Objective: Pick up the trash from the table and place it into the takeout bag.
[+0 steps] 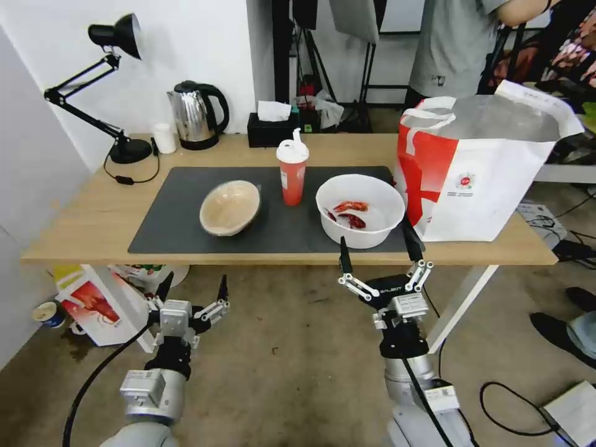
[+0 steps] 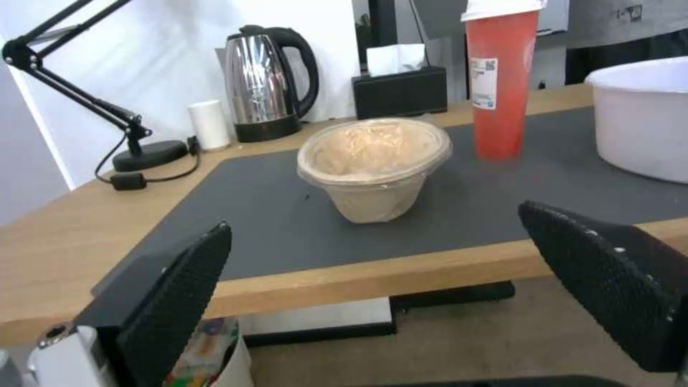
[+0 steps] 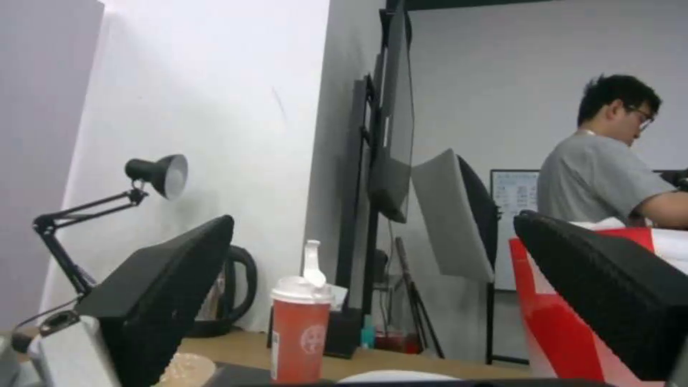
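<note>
Nothing is picked yet: the right gripper (image 1: 383, 257), fingers spread, hovers at the table (image 1: 87, 223) edge, at six o'clock from the white bowl (image 1: 360, 210). The left gripper (image 1: 191, 288), also spread, hangs lower. Next likely needs a reach forward to grasp the bowl's rim, then a carry toward three o'clock, to the takeout bag (image 1: 478, 186).

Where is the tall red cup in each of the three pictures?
Head view: red cup stands mid-mat, between the tan bowl and white bowl.
Left wrist view: behind the tan bowl.
Right wrist view: low, centre.
Shared landmark: black desk lamp.

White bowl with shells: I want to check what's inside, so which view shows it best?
Head view: it looks down into the white bowl, showing red shells. Left wrist view catches its outer wall; right wrist view, a sliver of rim.
</note>
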